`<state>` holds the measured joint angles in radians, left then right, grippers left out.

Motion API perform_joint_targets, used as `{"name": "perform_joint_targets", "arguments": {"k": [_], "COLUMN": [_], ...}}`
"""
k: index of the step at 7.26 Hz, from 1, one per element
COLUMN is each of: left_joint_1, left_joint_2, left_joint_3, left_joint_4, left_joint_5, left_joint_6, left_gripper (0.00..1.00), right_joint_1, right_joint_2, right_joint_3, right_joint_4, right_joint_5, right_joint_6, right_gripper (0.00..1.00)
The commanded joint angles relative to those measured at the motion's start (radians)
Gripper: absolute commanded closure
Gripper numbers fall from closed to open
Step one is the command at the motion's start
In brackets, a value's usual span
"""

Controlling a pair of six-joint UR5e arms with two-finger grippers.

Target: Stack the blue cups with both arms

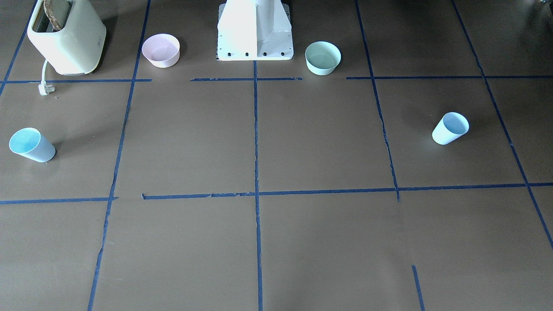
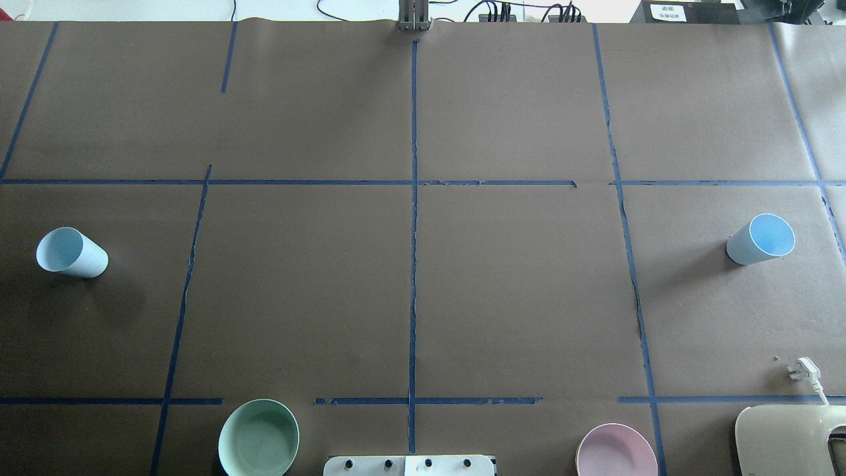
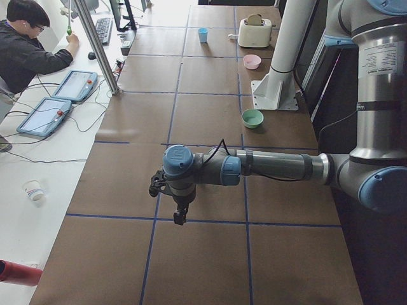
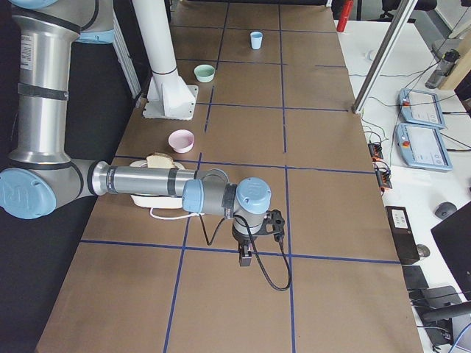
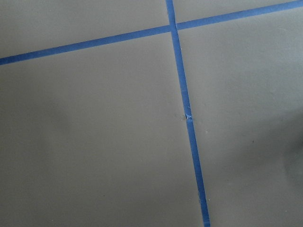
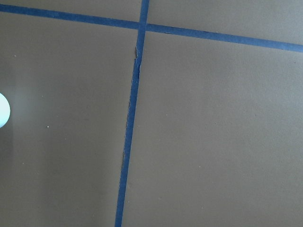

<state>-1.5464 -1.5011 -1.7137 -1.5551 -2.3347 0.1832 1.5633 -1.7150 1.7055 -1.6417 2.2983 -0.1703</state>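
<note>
Two pale-blue cups stand upright and far apart on the brown table. One cup (image 1: 450,128) is on my left side, also in the overhead view (image 2: 71,252) and far off in the exterior right view (image 4: 255,40). The other cup (image 1: 32,144) is on my right side, also in the overhead view (image 2: 760,239) and the exterior left view (image 3: 203,35). My left gripper (image 3: 180,216) and my right gripper (image 4: 246,257) hang high above the table, fingers pointing down, holding nothing. They show only in the side views, so I cannot tell if they are open or shut.
A pink bowl (image 1: 161,50) and a mint-green bowl (image 1: 322,58) sit either side of the white pedestal (image 1: 255,30). A cream toaster (image 1: 67,36) with its plug (image 1: 44,88) is on my right. An operator (image 3: 25,44) sits at the side desk.
</note>
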Motion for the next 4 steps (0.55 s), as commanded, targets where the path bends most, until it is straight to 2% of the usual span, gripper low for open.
{"name": "perform_joint_targets", "arguments": {"k": [1,2,4], "left_joint_1": [0.012,0.063,0.222], "left_joint_2": [-0.067,-0.065,-0.059], "left_joint_3": [0.019,0.014,0.017], "left_joint_4": [-0.031,-0.096,-0.204], "left_joint_5": [-0.006,-0.008,-0.049], "left_joint_6": [0.002,0.004,-0.244], "left_gripper": [0.00,0.00,0.00], "right_joint_1": [-0.006,-0.006,-0.008], "right_joint_2": [0.002,0.003,0.000], "right_joint_3": [-0.006,-0.004,-0.006], "right_joint_4": [-0.001,-0.001,-0.001], "right_joint_5": [0.007,0.010,0.030], "right_joint_6": [0.006,0.006,0.006], "right_gripper": [0.00,0.00,0.00]}}
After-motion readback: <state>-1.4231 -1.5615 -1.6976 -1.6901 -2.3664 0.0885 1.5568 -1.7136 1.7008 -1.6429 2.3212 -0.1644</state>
